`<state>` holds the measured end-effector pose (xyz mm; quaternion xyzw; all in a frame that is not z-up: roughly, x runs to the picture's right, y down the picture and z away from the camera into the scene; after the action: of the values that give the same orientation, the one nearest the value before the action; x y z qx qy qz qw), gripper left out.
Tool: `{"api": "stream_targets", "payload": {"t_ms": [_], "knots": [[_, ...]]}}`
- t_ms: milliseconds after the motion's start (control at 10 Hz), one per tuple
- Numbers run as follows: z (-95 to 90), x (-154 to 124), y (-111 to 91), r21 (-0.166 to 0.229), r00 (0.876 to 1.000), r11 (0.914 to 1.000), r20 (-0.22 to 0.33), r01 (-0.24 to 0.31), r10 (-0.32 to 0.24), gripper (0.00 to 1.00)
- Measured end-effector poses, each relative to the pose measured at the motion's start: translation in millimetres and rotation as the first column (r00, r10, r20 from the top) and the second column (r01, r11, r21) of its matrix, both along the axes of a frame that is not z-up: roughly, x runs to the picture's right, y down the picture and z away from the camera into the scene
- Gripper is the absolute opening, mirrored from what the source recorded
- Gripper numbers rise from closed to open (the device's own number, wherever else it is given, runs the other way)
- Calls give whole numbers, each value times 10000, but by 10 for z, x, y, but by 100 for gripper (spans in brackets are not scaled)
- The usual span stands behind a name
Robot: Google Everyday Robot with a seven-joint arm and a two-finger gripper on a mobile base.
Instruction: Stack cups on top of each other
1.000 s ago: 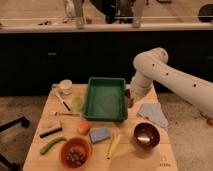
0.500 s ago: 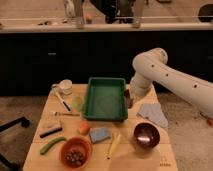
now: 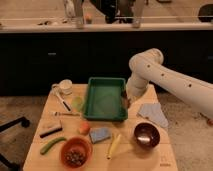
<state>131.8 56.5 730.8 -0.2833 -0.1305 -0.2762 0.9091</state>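
A small pale light-green cup (image 3: 77,103) stands on the wooden table (image 3: 145,162) just left of the green tray (image 3: 105,116). My gripper (image 3: 125,101) hangs at the end of the white arm (image 3: 150,70), low over the tray's right rim. It is far from that cup, with the whole tray between them. The gripper is closed on something, and a dark object shows in it.
A white mug (image 3: 64,86) stands at the back left. A dark-brown bowl (image 3: 146,134) and a grey cloth (image 3: 152,114) lie on the right. Along the front are an orange bowl (image 3: 76,152), a banana (image 3: 114,145), a sponge (image 3: 100,134), a cucumber (image 3: 52,145) and a black tool (image 3: 50,131).
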Motion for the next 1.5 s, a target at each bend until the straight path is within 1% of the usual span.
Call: {"api": "stream_targets", "payload": {"t_ms": [300,800,900,1100,1500], "knots": [[84,-373,-19,-74,9987,9993,353,374,-371,20],[121,-843,-36,-44,9910,9951,918,985,-977,20],[117,-892,-30,-33,9895,9943,984,1064,-1055,20],[105,-1057,-11,1,9840,9912,1207,1320,-1310,20],[81,-1567,49,70,9608,9800,1956,1988,-1963,20]]}}
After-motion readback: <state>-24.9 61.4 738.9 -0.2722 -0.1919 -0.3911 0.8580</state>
